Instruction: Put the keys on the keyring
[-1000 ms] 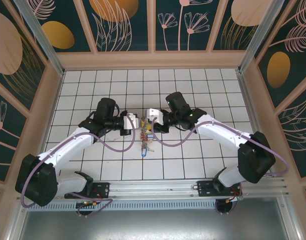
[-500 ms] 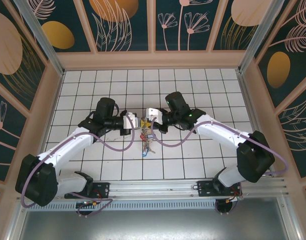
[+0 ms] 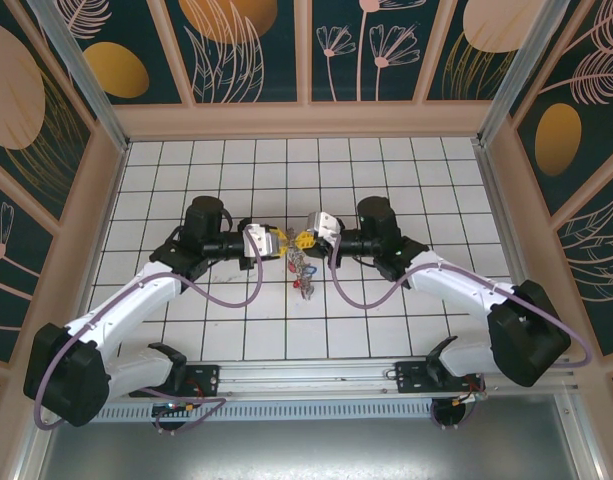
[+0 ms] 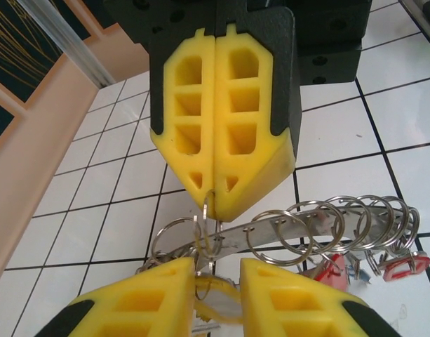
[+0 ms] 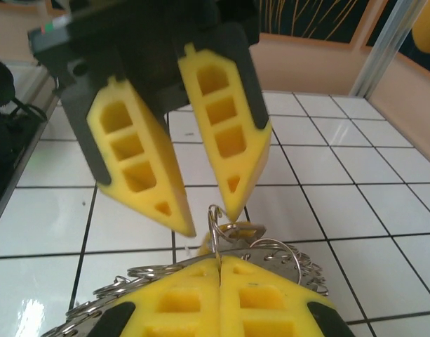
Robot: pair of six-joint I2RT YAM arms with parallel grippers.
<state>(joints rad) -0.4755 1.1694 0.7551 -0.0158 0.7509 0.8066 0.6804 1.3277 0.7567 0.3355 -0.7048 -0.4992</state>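
Note:
The keyring (image 4: 285,228), a flat curved metal strip, carries several small split rings and hangs between my two grippers above the table's middle. From it dangle keys (image 3: 304,272), some with red tags (image 4: 404,267). My right gripper (image 5: 219,261) is shut on one small split ring (image 5: 215,228) that stands upright above its fingertips. Facing it tip to tip, my left gripper (image 4: 216,270) is open, its yellow fingers apart. A yellow-headed key (image 4: 218,295) sits loosely in the gap, against the left finger. In the top view the left gripper (image 3: 276,243) and the right gripper (image 3: 304,240) almost meet.
The white tiled table (image 3: 386,170) lies below, with bare tiles on every side of the bunch. Wooden-framed walls (image 3: 306,118) close in the back and sides. An aluminium rail (image 3: 316,378) with the arm bases runs along the near edge.
My left gripper has gone from shut to open. Both grippers and the bunch of keys have risen a little; the right gripper stays shut.

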